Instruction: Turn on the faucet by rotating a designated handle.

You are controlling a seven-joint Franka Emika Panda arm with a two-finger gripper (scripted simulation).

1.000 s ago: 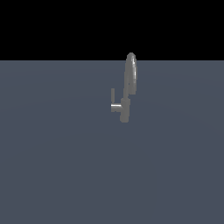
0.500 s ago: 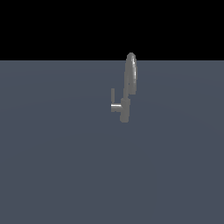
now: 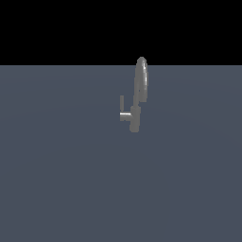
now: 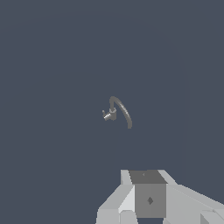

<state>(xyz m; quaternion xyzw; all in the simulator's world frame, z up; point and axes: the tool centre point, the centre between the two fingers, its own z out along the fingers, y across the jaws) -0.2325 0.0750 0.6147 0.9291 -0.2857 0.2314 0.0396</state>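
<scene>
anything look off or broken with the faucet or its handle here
Nothing stands out. The faucet stands upright and intact on the grey surface, its handle attached on the exterior view's left. The gripper is well clear of it.

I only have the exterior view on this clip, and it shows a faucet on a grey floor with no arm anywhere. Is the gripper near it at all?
Observer: No. In the wrist view the gripper shows only as its pale housing at the frame's edge, with the faucet small and far off across bare floor.
Operator: Are the fingers open?
Observer: Cannot tell; the fingertips are out of frame.
Operator: Is the handle visible from there?
Observer: Yes, the handle shows as a small stub beside the base, apart from the curved spout.
Operator: Is anything touching it?
Observer: Nothing; only floor surrounds the fixture.
</scene>
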